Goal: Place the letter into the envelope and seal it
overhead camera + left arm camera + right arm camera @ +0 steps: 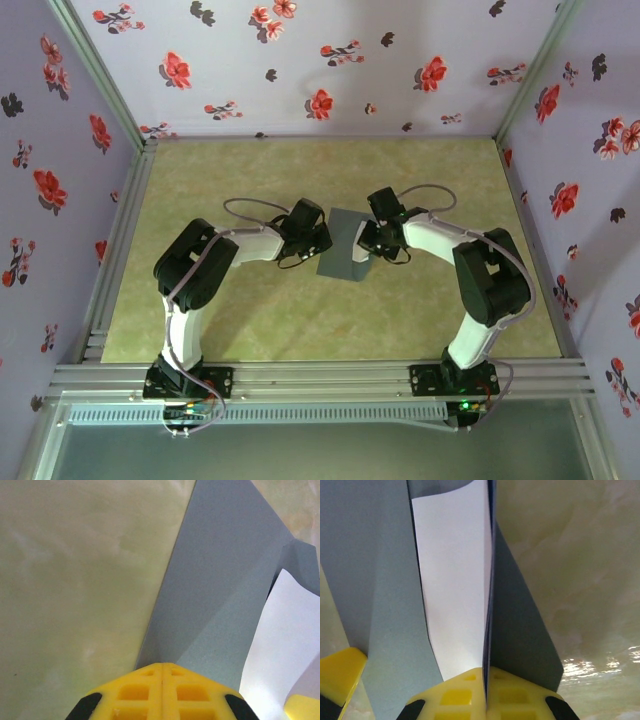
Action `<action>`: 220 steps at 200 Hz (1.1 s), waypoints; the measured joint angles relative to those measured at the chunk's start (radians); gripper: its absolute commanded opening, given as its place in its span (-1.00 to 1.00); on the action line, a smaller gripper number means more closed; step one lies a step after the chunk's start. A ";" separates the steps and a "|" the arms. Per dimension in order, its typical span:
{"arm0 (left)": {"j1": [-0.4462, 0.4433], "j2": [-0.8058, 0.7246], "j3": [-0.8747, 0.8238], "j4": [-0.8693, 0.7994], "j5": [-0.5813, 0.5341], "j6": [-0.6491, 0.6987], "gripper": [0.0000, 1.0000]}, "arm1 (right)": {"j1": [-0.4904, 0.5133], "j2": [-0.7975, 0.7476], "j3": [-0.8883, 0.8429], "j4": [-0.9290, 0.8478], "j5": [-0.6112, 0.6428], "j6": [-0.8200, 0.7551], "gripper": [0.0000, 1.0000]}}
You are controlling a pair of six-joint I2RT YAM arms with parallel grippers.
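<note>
Both arms are folded in at the elbow, wrists turned toward each other over the middle of the green table [300, 320]. The left gripper [318, 242] and the right gripper [370, 243] face off with the envelope [342, 262] between them.

Left wrist view: the yellow fingers [135, 695] are pressed flat together, no gap at the seam, pinched on the near edge of the envelope. Its grey panel runs up and away from the tips with a crease across it.

Right wrist view now: those fingers [520, 697] are clamped tight too. The letter [455, 590] rises straight out of them, and its thin blue-edged side runs down into the seam. So the right gripper has the sheet by its edge.

And where is the letter? Part-way inside the envelope's open mouth: a grey wall to its left, a darker grey wall to its right, the plain white face showing between. From the left wrist the same white sheet pokes out at the lower right beside the grey flap, with a tip of the other gripper's yellow finger just below it
</note>
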 measured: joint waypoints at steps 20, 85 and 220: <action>0.000 0.000 0.000 0.000 0.000 -0.004 -1.00 | 0.002 0.000 -0.008 0.014 -0.017 0.008 -1.00; 0.000 0.000 -0.004 0.005 0.000 -0.008 -1.00 | -0.003 0.000 -0.024 0.032 -0.088 0.013 -1.00; 0.002 0.015 0.019 0.000 0.019 0.013 -1.00 | -0.068 0.046 -0.061 0.175 -0.298 -0.171 -1.00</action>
